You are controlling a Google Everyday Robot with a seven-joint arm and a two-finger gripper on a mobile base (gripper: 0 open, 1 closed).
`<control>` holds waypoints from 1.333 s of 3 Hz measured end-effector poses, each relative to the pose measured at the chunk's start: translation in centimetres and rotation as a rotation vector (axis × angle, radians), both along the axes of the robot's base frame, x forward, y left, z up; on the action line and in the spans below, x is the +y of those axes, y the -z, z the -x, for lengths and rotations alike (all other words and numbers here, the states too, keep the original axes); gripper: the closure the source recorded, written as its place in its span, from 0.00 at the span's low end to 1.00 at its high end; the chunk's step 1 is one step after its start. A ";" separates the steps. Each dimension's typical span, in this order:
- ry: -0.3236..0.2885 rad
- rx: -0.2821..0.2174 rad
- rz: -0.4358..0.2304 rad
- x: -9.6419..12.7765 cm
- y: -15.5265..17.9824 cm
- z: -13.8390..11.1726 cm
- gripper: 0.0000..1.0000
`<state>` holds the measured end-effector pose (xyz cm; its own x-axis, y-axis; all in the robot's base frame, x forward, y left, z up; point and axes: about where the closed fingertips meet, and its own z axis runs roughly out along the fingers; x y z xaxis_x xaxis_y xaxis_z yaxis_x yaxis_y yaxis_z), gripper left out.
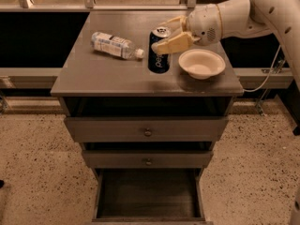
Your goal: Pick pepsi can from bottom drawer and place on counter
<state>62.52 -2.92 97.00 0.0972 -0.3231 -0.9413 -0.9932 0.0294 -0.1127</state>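
Observation:
The pepsi can (159, 57), dark blue with a silver top, is held upright just above the counter (103, 74), right of its middle. My gripper (159, 35) reaches in from the right, its cream fingers (172, 43) on either side of the can's upper part, shut on it. The can's base is still a little above the counter top. The bottom drawer (147, 191) is pulled open below, and its dark plank floor shows nothing in it.
A clear plastic water bottle (115, 45) lies on its side on the counter, left of the can. A white bowl (201, 63) sits just right of the can, under my wrist. Two knobbed drawers (147, 131) above the bottom one are closed. Speckled floor surrounds the cabinet.

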 end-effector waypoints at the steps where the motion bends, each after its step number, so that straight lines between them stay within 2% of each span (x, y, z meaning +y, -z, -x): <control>1: 0.038 0.048 -0.017 -0.7 1.3 -1.3 1.00; 2: 0.063 0.069 0.025 -0.9 3.8 -2.2 1.00; 3: 0.055 0.044 0.080 -0.5 4.9 -2.5 0.70; 4: 0.051 0.046 0.078 -0.2 4.9 -2.4 0.46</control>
